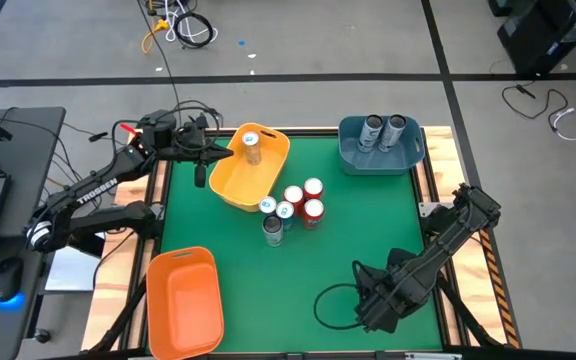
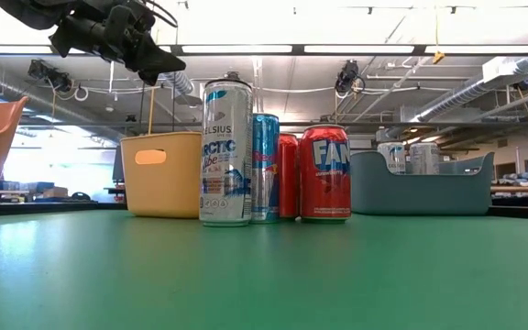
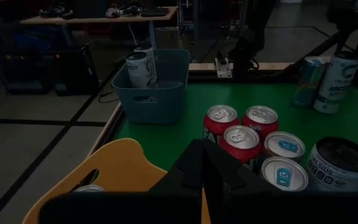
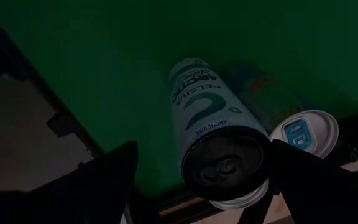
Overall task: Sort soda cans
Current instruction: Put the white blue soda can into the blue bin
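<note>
Now | left gripper (image 1: 218, 152) jaws shut by yellow bin (image 1: 224, 190) | right gripper (image 1: 372, 296) jaws wide around silver can (image 4: 209, 112), apparently arm-hidden overhead

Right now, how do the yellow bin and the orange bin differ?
The yellow bin sits at the mat's far left and holds one can; the orange bin sits at the near left and looks empty. The left gripper hovers by the yellow bin, not the orange. Both share a similar shape.
</note>
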`<state>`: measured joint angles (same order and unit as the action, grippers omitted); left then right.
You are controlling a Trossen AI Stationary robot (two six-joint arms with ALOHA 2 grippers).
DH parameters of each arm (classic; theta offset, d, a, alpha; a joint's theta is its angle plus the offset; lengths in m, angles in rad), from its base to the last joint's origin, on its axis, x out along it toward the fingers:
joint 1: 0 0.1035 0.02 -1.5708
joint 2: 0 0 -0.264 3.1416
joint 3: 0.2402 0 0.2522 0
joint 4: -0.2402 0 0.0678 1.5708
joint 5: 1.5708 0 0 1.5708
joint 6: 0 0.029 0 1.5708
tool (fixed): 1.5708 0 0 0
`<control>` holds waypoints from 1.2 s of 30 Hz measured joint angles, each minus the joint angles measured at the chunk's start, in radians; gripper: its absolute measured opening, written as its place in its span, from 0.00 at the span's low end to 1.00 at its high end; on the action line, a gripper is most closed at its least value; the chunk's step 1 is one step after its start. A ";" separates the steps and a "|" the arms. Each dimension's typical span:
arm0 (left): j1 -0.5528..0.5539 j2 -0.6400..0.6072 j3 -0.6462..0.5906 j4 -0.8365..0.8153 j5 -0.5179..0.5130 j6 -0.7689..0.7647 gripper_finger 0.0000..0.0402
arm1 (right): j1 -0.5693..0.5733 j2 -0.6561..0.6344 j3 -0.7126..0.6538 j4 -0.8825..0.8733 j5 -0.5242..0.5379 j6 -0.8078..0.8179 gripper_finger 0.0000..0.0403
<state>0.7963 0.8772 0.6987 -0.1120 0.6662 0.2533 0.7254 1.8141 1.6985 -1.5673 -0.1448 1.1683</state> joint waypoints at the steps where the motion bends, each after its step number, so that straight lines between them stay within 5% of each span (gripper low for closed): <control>1: 0.000 0.000 0.000 0.000 0.000 0.000 0.01 | 0.000 0.000 0.000 0.000 0.000 0.000 0.86; 17: 0.000 0.000 0.000 -0.002 0.000 0.000 0.01 | -0.018 0.000 0.001 -0.003 -0.011 -0.022 0.85; 36: 0.000 0.000 -0.001 -0.014 0.000 0.001 0.01 | -0.070 0.000 0.002 0.005 -0.070 -0.049 0.69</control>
<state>0.7963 0.8772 0.6979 -0.1265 0.6663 0.2546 0.6556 1.8137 1.7000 -1.5627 -0.2145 1.1188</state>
